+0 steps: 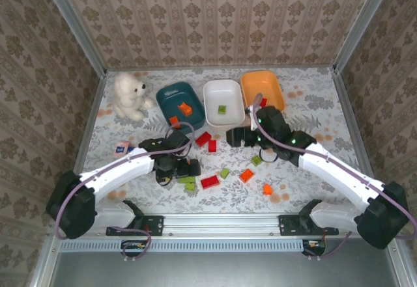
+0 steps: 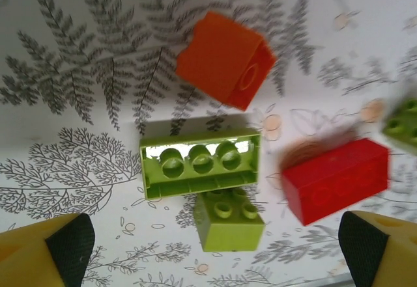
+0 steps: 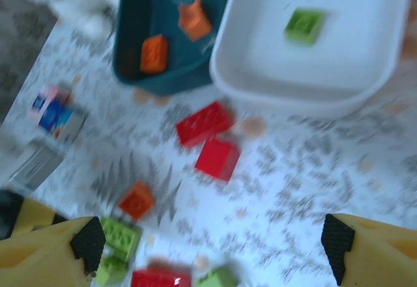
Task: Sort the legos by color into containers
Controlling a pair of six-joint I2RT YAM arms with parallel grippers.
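Left claw [image 2: 216, 245] wide open, empty, over fern-print cloth [image 2: 78, 53]. Glossy lime brick [image 2: 199, 163] lies upside down, hollow tubes showing, blocky orange brick [image 2: 225, 59] near it. Right claw [image 3: 214, 241] spread wide too, holding nothing. Rounded white dish [image 3: 280, 95] has studded green brick [image 3: 303, 25], teal dish [image 3: 124, 46] two orange ones.

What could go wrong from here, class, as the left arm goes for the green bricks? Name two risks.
1. The left gripper hangs open over the long green brick, which seems to touch the small green brick. Closing may catch both or flick one away.
2. The red brick lies close beside them, so a finger coming down might knock it aside.
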